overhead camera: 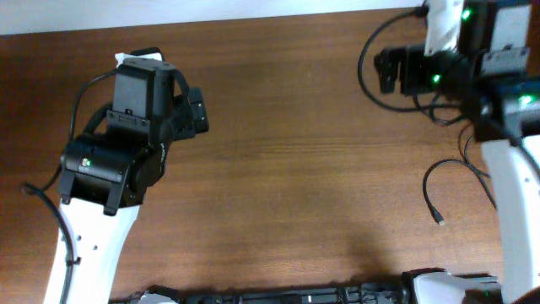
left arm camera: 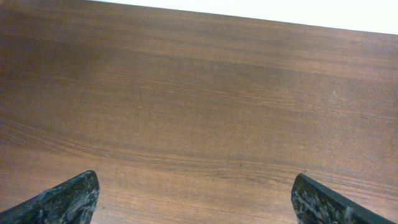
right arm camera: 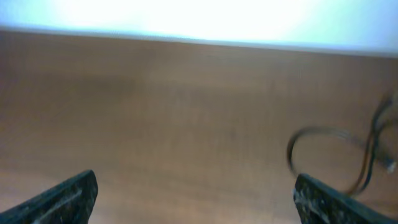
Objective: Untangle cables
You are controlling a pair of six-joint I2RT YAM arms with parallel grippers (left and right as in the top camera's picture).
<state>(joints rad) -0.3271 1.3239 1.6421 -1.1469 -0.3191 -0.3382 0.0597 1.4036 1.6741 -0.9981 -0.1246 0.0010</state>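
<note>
Wooden table [overhead camera: 295,127] bears black cables [right arm camera: 317,130] ahead and right of the right hand [right arm camera: 196,199]; it and the left hand [left arm camera: 196,202] stand released.

Finding no readable text, label, brand, number or sign in any view, only noticing a small green-and-white mark [overhead camera: 84,164] on the left arm [overhead camera: 118,181], showing too small and blurred for making anything out.
</note>
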